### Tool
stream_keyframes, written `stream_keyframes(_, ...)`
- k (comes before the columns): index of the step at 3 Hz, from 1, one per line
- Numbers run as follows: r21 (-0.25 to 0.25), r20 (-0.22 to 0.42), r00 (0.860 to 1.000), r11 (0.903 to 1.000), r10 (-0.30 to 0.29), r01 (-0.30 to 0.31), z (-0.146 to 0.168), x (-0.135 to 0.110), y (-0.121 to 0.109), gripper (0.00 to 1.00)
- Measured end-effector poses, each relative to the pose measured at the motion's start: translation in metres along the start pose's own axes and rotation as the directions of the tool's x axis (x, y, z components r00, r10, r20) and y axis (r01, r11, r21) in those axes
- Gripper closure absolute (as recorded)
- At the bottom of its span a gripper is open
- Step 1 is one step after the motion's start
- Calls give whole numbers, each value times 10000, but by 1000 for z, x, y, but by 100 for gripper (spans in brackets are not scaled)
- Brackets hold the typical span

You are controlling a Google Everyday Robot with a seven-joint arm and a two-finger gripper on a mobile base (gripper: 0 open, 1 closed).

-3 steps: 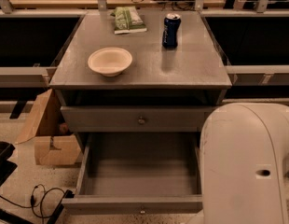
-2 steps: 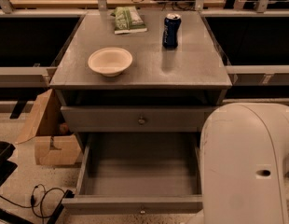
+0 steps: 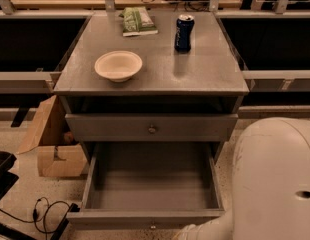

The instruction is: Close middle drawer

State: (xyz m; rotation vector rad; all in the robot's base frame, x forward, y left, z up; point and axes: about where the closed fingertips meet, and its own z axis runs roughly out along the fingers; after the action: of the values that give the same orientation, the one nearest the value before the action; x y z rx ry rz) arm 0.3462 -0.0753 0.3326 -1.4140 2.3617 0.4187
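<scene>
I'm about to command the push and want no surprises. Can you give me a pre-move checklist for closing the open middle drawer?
1. Wide grey wooden middle drawer pulled out, ready to push: ok.
2. Nothing inside the drawer box to jam: ok, none visible.
3. Small round metal knob on its front in view: ok, at the picture's bottom edge.
4. Gripper lined up with the drawer front: cannot tell; it is out of view, and only the white rounded arm casing shows at lower right.
5. Black floor cable outside the drawer's path: ok, it lies to the left.
</scene>
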Motion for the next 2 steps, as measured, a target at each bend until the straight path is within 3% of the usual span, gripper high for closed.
stream_keyframes(1, 733, 567, 9975, 9966, -426, 384, -6, -30, -37, 100)
stream_keyframes(2, 734, 567, 9975, 9966, -427, 385, -6, -30, -37, 100)
